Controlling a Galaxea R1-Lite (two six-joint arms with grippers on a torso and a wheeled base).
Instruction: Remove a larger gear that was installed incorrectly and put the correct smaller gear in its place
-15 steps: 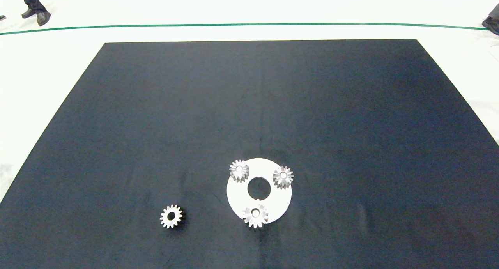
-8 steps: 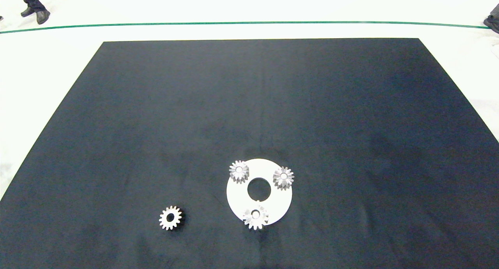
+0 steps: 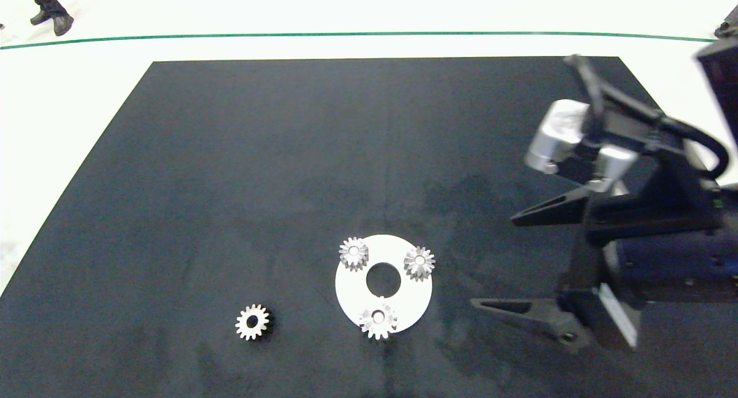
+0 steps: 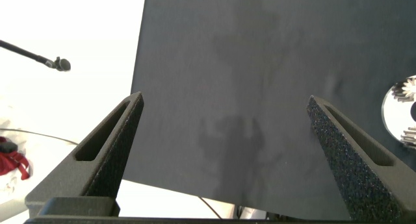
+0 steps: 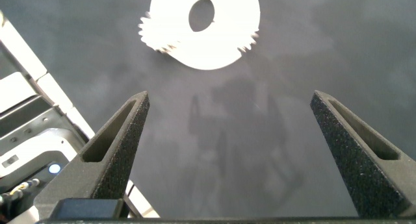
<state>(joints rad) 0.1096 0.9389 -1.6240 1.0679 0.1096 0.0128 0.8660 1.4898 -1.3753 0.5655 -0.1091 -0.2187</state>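
Black mat (image 3: 288,156): larger gear (image 3: 377,320) sits on white disc (image 3: 351,288), ahead of right gripper (image 3: 493,262), jaws wide apart; nearer arm.

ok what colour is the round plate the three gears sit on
White, with a dark centre hole; the round plate shows best in the head view.

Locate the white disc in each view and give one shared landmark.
Head view: white disc lies low, near centre, left of the right gripper.
Left wrist view: only its edge shows at the right border.
Right wrist view: disc is at top centre.
Shared landmark: the black mat.
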